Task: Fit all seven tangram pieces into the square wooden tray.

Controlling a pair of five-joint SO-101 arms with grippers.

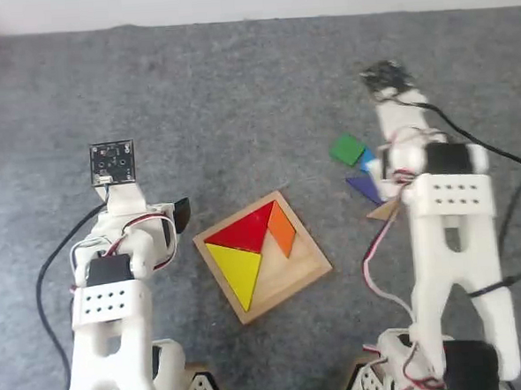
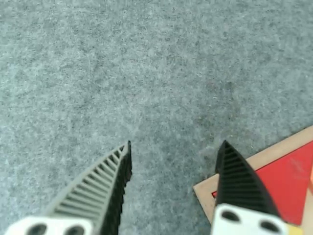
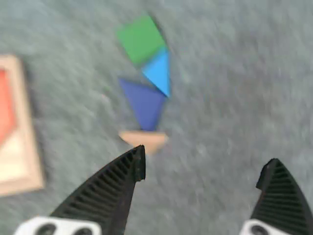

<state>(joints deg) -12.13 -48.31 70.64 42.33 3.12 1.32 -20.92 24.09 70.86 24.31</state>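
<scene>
1. Left wrist view first: the left gripper [image 2: 176, 147] hangs over bare grey mat [image 2: 146, 63] with its jaws spread wide and nothing between them.
2. The square wooden tray [image 1: 309, 267] has its corner just beside one of that gripper's fingers. The red triangle [image 1: 241, 231], yellow triangle [image 1: 237, 269] and orange piece [image 1: 281, 229] sit in it, and the rest of its floor is bare wood.
3. Further right, four loose pieces lie in a chain ahead of the right gripper [image 3: 206, 156]: green square [image 3: 142, 38] farthest out, then light blue triangle [image 3: 159, 73], dark blue triangle [image 3: 144, 104], and the tan piece [image 3: 145, 139] nearest, just past one fingertip.
4. That gripper is gaping wide too, and empty.
5. My guess on handling: these are thin, stiff, light wooden flats with smooth paint, so they'll probably skid if nudged. I'd pinch the tan one across two opposite edges, fingers right down at the mat.
</scene>
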